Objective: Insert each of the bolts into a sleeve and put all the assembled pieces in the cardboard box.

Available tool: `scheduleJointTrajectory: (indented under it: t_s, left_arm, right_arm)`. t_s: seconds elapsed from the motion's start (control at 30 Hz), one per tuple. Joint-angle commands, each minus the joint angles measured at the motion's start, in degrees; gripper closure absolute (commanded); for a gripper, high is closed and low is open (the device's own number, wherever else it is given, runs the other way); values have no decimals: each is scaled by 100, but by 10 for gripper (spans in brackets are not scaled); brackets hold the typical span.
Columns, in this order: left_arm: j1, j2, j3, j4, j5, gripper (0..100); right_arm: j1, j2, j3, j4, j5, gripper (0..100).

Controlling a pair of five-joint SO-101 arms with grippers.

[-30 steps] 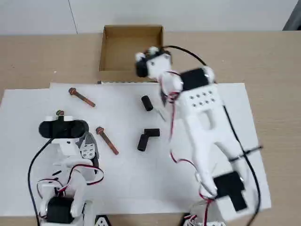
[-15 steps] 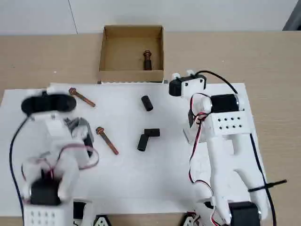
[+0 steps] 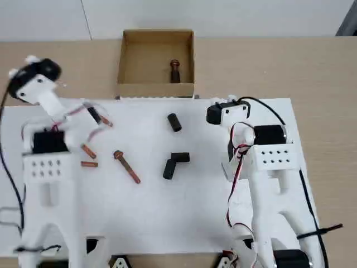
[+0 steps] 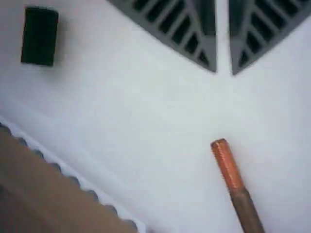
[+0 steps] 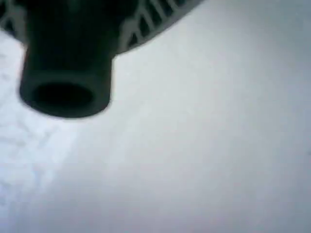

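Left hand point(image 4: 222, 72) near bolt point(image 4: 228, 167) (copper-coloured)

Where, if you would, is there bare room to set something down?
Free: the near middle of the white sheet, between the two arms; the bare table right of the cardboard box. Crowded: the sheet's centre, with a bolt and three sleeves.
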Motion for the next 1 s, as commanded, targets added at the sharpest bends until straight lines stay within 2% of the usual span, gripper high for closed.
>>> scheduleJointTrajectory:
  t_s: [0.0,0.33,0.53,0.77,0.97]
  left_arm:
    - [-88,747,-708,-114,185,995]
    - [-79,2312,-2105,-149,308,992]
    - [-70,3138,-2554,-158,308,913]
    - [-105,3895,-2879,-158,308,907]
    - [-404,4738,-3600,-114,308,907]
  right_arm:
    - [40,-312,88,-145,70,995]
    - [31,-760,123,-119,62,995]
    - [31,-796,369,-215,70,995]
    - [40,-743,633,-479,79,995]
    - [40,-743,642,-549,246,995]
